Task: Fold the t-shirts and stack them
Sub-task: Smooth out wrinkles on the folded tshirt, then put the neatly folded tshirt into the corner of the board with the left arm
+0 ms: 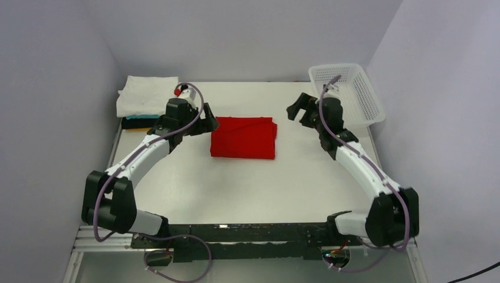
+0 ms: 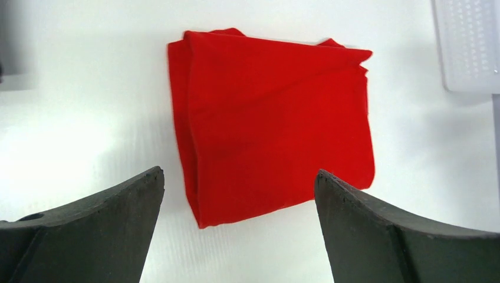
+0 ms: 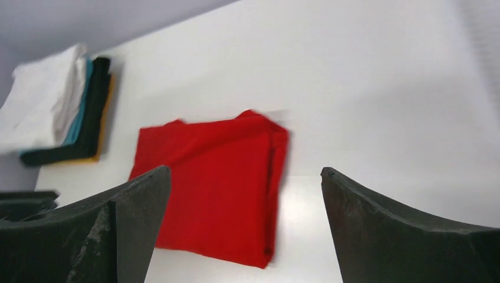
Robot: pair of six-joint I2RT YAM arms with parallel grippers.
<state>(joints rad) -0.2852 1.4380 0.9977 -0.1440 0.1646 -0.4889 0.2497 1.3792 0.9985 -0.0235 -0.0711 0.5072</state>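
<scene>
Plainly, both arms reach up from the bottom of the overhead frame. The left gripper and right gripper hang with jaws spread wide, holding nothing, one on each side of the red t-shirt. That shirt lies folded into a rough square at the centre of the table.

The risk, as I judge it, is in the lift. A pinch on only the top layer would let the fold fall open, and the layered edges look ready to slip. Farther off, at upper left, the stack could be nudged askew when the shirt arrives.

Count: two grippers, one red shirt, four stacked shirts (white, teal, black, yellow-orange), and one basket at upper right.
</scene>
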